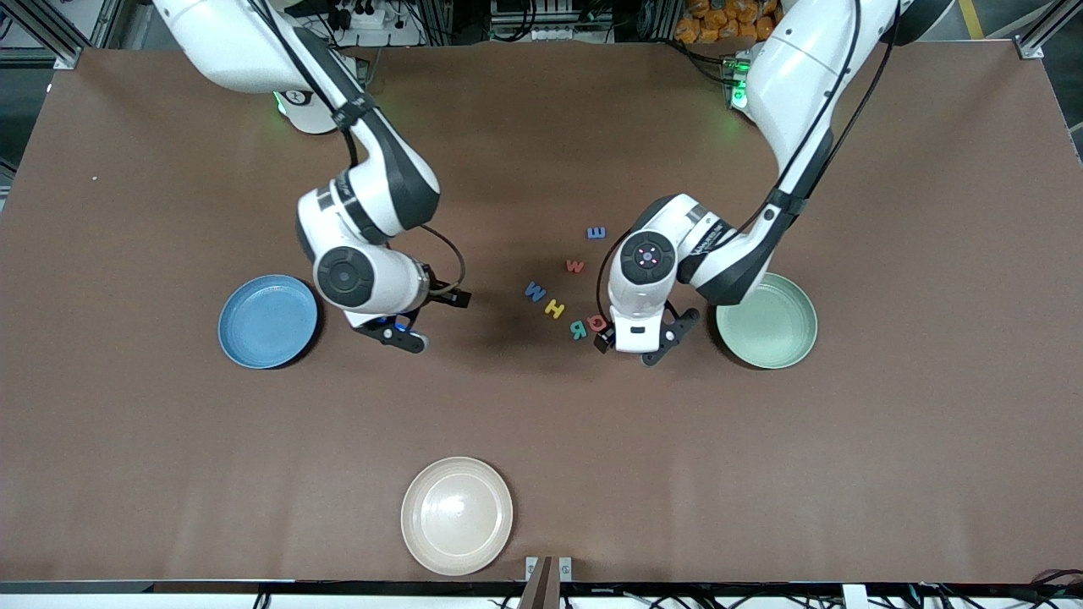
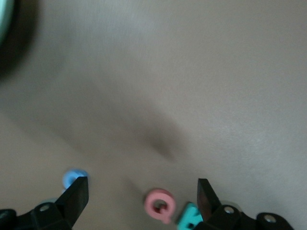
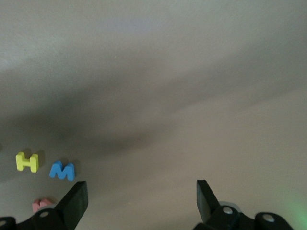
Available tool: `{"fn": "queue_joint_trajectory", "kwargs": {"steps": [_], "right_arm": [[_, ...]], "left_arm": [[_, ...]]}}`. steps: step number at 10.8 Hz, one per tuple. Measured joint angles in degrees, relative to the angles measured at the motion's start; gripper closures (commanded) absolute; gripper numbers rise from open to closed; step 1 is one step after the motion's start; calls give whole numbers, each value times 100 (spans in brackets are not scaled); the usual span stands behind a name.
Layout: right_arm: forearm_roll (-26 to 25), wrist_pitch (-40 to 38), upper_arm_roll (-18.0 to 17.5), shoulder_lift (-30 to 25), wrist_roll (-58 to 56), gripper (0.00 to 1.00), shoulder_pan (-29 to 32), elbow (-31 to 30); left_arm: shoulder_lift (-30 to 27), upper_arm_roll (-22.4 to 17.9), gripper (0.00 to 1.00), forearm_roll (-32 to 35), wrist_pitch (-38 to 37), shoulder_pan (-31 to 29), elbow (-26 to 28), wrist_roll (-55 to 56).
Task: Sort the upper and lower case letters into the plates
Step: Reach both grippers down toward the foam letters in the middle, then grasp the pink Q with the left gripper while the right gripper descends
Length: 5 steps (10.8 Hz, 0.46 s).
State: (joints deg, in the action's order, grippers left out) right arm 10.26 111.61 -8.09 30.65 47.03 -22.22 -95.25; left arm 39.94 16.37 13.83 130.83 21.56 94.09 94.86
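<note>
Small flat foam letters (image 1: 554, 308) lie loose beside the pale mint green round plate (image 1: 783, 347). Left gripper (image 1: 645, 348) hovers over them, fingers spread wide, empty; right gripper (image 1: 406, 337), likewise wide and empty, hangs nearer the sky blue round plate (image 1: 254, 338)

Left wrist view: teal letter (image 2: 190, 216) cut off by the frame edge, a small blue letter (image 2: 73, 178) half hidden by a finger (image 2: 76, 197), shape unreadable. Right wrist view: pink-red letter (image 3: 42, 205) cut by a finger (image 3: 76, 200). Front view: red Q (image 1: 597, 323) partly covered by the left gripper (image 1: 636, 342).
</note>
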Motion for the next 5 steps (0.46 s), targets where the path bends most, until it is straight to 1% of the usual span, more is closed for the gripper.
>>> {"fn": "queue_joint_trajectory", "kwargs": {"steps": [2, 5], "right_arm": [[0, 219, -62, 153, 144, 0, -37, -48], [125, 252, -65, 168, 179, 0, -35, -47]], "left_arm": [[170, 9, 0, 0, 287, 132, -1, 1093], [361, 16, 0, -7, 568, 169, -4, 2168]]}}
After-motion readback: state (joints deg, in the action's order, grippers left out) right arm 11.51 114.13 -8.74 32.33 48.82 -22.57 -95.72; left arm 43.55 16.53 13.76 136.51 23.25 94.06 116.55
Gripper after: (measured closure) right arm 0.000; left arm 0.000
